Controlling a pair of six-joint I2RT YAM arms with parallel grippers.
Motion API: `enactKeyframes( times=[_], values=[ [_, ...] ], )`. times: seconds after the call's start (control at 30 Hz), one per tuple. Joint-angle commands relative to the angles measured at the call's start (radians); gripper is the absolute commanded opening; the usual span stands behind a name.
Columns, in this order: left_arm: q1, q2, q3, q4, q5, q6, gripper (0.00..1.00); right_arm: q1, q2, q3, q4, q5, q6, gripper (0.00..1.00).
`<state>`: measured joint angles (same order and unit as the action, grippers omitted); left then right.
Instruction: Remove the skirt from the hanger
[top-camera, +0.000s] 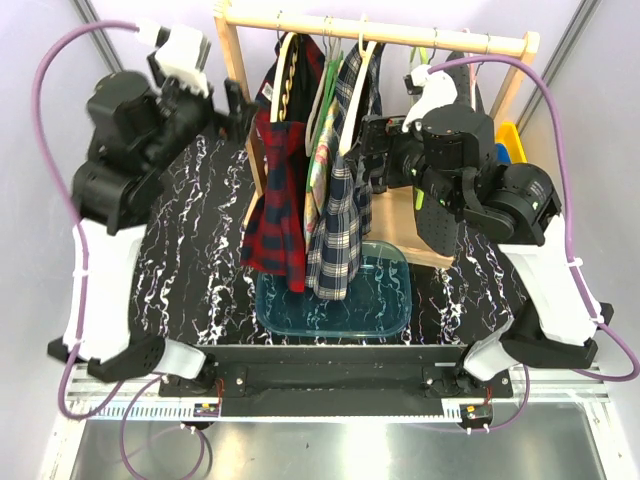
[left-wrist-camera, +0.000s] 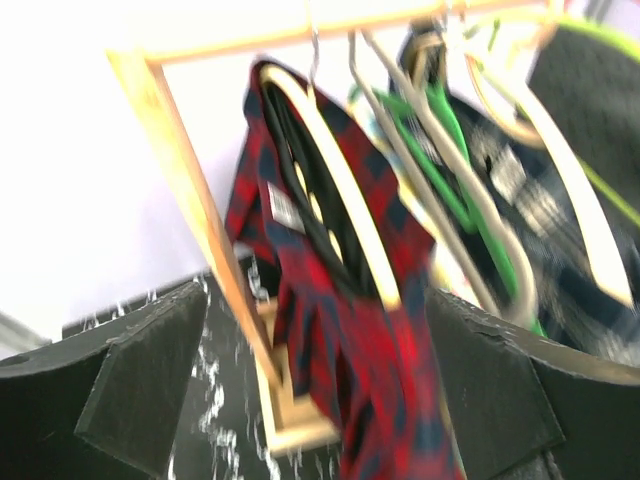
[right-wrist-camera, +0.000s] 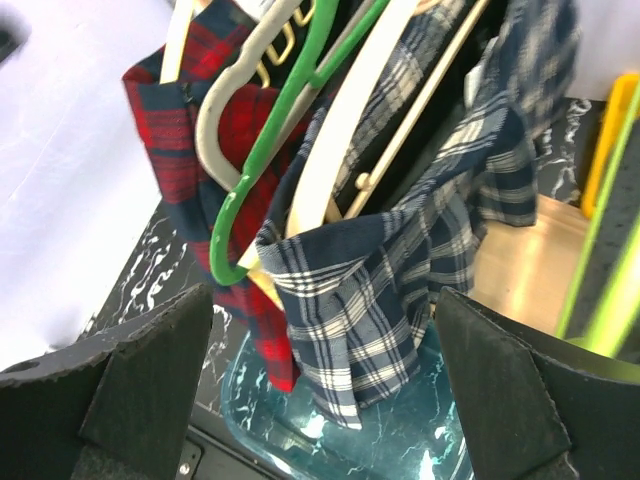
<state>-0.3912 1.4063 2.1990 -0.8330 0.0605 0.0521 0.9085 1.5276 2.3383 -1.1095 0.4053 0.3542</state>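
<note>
Top external view: at far left the left gripper (top-camera: 236, 103) is released, its jaws spread wide, just beside the left post of the wooden rack (top-camera: 400, 33). In the left wrist view its fingers (left-wrist-camera: 140, 370) frame a red plaid skirt (left-wrist-camera: 370, 340) without touching it. That skirt hangs on a cream hanger (left-wrist-camera: 340, 190) and is the leftmost garment on the rail. A small white tag (left-wrist-camera: 285, 208) sits inside its waistband, but the print is too blurred to read.

Next along the rail come a green hanger (right-wrist-camera: 300, 100) and more pale ones, then a navy plaid skirt (top-camera: 335, 225), also on its hanger. Under both hems a teal tray (top-camera: 390, 300) lies on the black marbled table (top-camera: 190, 250). The cloth hangs over the tray, and I cannot tell whether it touches.

The right gripper (top-camera: 370, 152) is near the navy skirt with its jaws wide apart, grasping nothing. At far right stand a yellow bin (top-camera: 508, 130) and a blue bin (top-camera: 503, 152), their contents hidden.
</note>
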Motion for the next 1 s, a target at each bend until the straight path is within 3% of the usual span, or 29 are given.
enactKeyframes(
  times=[0.0,0.1,0.27,0.97],
  values=[
    [-0.001,0.088,0.056,0.19,-0.041,-0.049,0.91,-0.002,-0.061,-0.063,0.085,-0.077,-0.029,1.0],
    [-0.001,0.164,0.117,0.216,-0.013,-0.089,0.88,-0.003,-0.176,-0.221,0.186,-0.102,-0.067,1.0],
    [-0.001,0.24,0.179,0.253,0.021,-0.124,0.83,-0.002,-0.418,-0.56,0.529,-0.163,-0.098,1.0],
    [-0.014,0.376,0.123,0.307,0.038,-0.123,0.73,-0.002,-0.475,-0.542,0.491,-0.092,-0.083,0.91]
  ],
)
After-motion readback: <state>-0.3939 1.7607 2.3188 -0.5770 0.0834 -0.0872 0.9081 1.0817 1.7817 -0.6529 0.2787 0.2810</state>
